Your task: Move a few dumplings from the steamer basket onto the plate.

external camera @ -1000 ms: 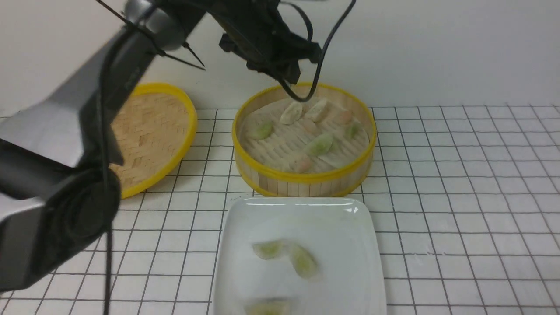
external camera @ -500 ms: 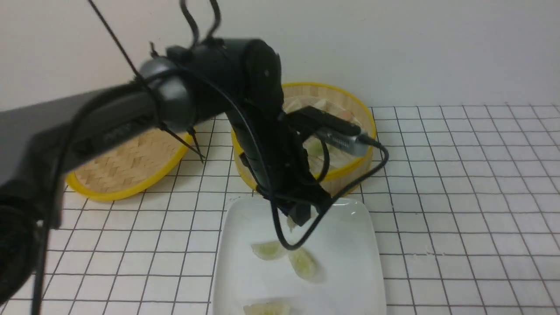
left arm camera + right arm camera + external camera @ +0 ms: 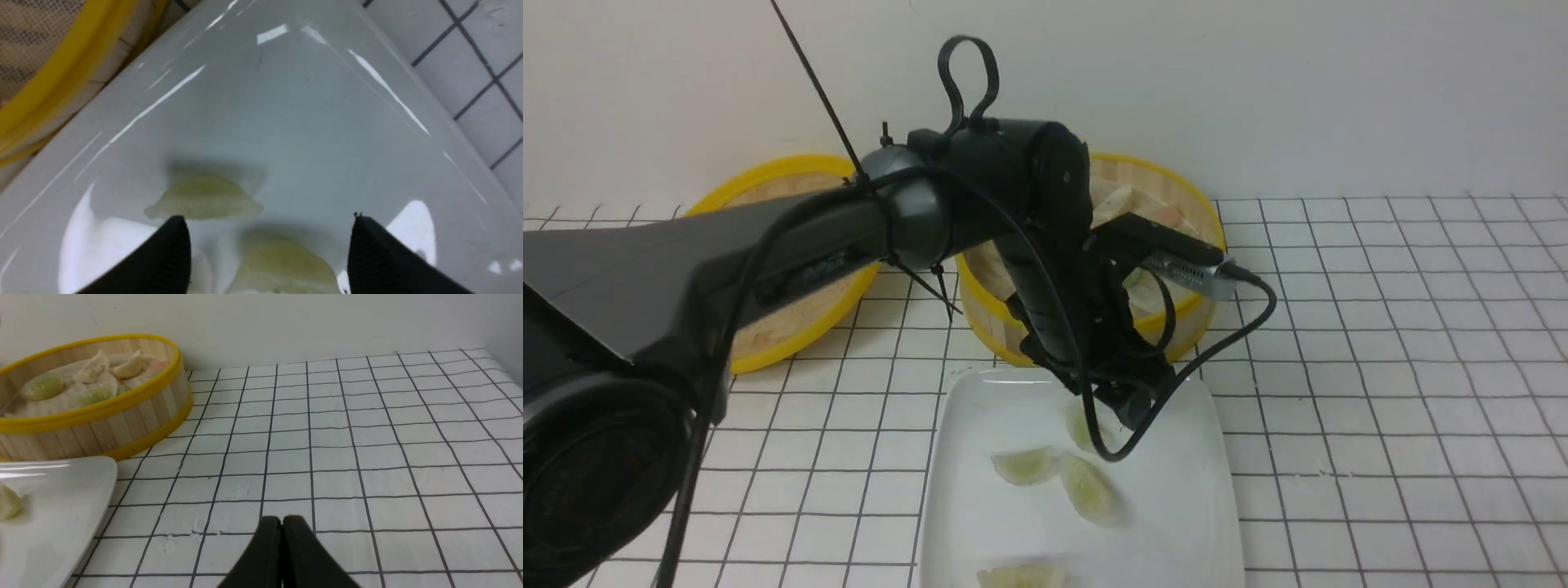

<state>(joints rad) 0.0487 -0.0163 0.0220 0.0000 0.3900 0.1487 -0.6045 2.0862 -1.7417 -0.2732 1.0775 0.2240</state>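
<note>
The white plate [image 3: 1176, 506] lies at the front, with the steamer basket [image 3: 1205, 237] just behind it. My left gripper [image 3: 1123, 408] hangs low over the plate's far part. In the left wrist view it [image 3: 267, 241] is open, and a pale green dumpling [image 3: 282, 265] lies on the plate [image 3: 286, 114] between the jaws. Another dumpling [image 3: 204, 198] lies just beyond. The front view shows that dumpling [image 3: 1080, 425] by the gripper and three more [image 3: 1025, 465] nearer. My right gripper [image 3: 282, 519] is shut and empty, low over the tiles. Dumplings [image 3: 43, 387] remain in the basket [image 3: 102, 420].
The flat woven yellow-rimmed lid [image 3: 792, 310] lies left of the basket, partly behind my left arm. The arm's cable [image 3: 1217, 343] loops over the plate's far edge. The gridded white tabletop [image 3: 1380, 367] stretches to the right. A wall stands close behind the basket.
My left arm came down from above the basket to the plate. Its gripper has shifted slightly right, and one more dumpling now lies on the plate's far part.
</note>
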